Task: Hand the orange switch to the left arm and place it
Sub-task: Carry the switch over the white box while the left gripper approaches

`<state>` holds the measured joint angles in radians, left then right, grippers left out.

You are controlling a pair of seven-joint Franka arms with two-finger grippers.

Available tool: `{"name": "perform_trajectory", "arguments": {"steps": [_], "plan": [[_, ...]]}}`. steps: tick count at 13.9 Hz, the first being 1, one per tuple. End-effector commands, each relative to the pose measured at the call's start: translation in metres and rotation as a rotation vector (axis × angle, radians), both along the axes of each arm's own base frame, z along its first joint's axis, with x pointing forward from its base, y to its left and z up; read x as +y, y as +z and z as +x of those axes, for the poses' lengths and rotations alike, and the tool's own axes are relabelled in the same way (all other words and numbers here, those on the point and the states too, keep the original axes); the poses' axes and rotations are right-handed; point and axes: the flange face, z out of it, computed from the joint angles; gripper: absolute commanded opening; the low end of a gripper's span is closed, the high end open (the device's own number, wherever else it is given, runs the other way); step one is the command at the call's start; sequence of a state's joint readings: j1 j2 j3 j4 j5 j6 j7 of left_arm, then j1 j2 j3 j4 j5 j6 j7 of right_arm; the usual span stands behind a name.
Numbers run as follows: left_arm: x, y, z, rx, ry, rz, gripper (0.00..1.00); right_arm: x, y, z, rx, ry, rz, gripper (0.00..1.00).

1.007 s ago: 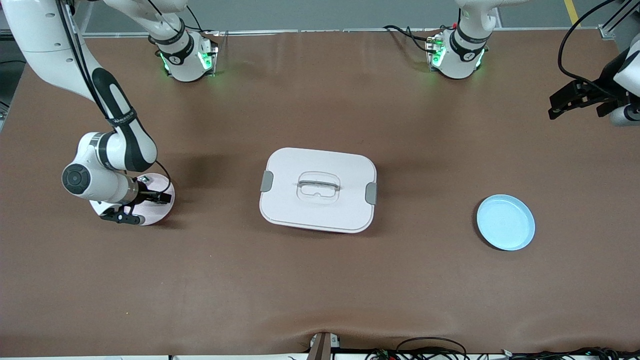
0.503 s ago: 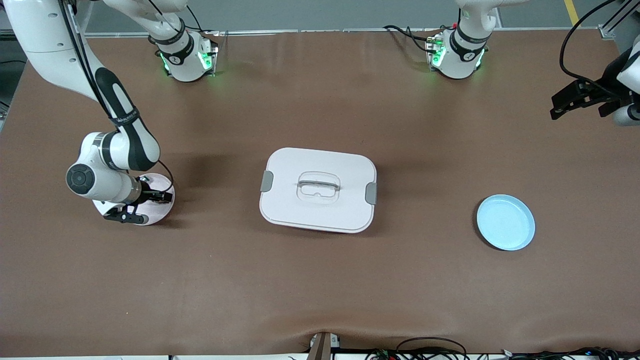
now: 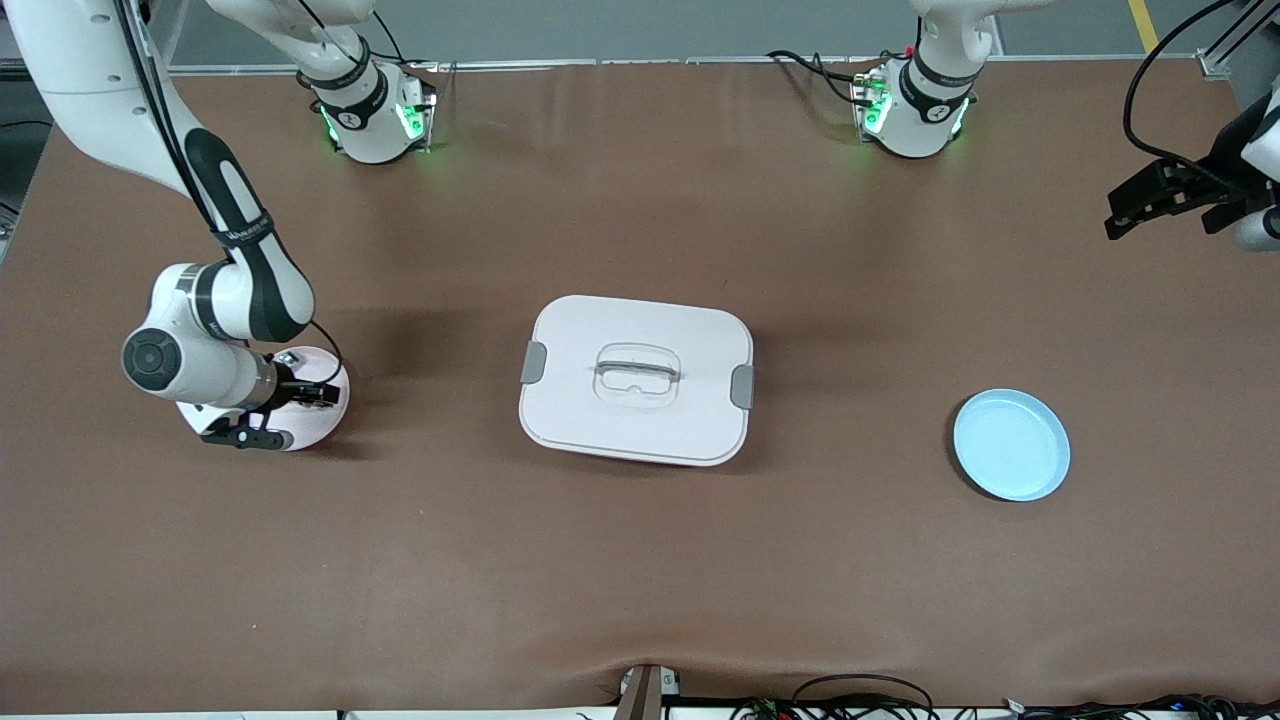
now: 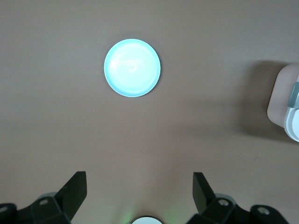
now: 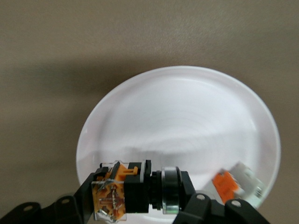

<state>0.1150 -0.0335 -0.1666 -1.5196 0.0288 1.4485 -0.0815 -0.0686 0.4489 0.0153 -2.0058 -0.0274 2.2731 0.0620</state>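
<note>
Brown matting is covering the table (image 3: pixel 640 560), with the box (image 3: pixel 636 380) sitting mid-way as the obstacle. Over the white plate (image 5: pixel 187 116), the right claw (image 5: pixel 140 205) is clamping the orange switch (image 5: pixel 135 189), ready to lift. The left claw (image 4: pixel 140 196) is waiting with fingers spread high over the table, presumably to receive it.

table (image 3: pixel 640 560): brown | box (image 3: pixel 640 420): white, grey latches | plate (image 3: pixel 1010 445) by left arm's end: light blue | plate (image 5: pixel 187 116) by right arm's end: white | switch (image 5: pixel 135 189): black with orange, silver ring | small piece (image 5: pixel 233 183): white-grey, orange bit | arms: white, black bands
</note>
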Motion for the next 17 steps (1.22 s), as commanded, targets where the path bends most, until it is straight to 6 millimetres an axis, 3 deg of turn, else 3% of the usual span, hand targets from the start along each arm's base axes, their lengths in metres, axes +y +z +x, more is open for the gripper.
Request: {"name": "perform_trajectory", "arguments": {"steps": [1, 4, 8, 11, 12, 14, 16, 17], "plan": [[0.001, 0.007, -0.002, -0.014, -0.005, -0.001, 1.0, 0.001, 0.068, 0.008, 0.038, 0.017, -0.012, 0.26], [0.001, 0.007, -0.003, -0.01, -0.007, 0.001, 1.0, 0.023, 0.137, 0.019, 0.125, 0.021, -0.021, 0.26], [0.002, 0.013, -0.008, -0.012, -0.008, 0.004, 1.0, 0.109, 0.213, 0.024, 0.16, -0.066, -0.092, 0.26], [-0.001, 0.014, -0.009, -0.011, -0.011, 0.002, 1.0, 0.195, 0.244, 0.013, 0.128, -0.142, -0.136, 0.25], [-0.006, 0.014, -0.01, -0.011, -0.02, -0.001, 1.0, 0.232, 0.251, 0.004, 0.106, -0.17, -0.152, 0.24], [-0.019, 0.011, -0.009, -0.004, -0.034, -0.074, 1.0, 0.303, 0.261, -0.02, 0.134, -0.282, -0.077, 0.24], [-0.033, 0.01, -0.007, -0.007, -0.051, -0.16, 1.0, 0.358, 0.279, -0.037, 0.176, -0.41, 0.026, 0.24], [-0.051, 0.008, -0.007, -0.009, -0.079, -0.186, 1.0, 0.385, 0.286, -0.039, 0.187, -0.469, 0.082, 0.22]]}}
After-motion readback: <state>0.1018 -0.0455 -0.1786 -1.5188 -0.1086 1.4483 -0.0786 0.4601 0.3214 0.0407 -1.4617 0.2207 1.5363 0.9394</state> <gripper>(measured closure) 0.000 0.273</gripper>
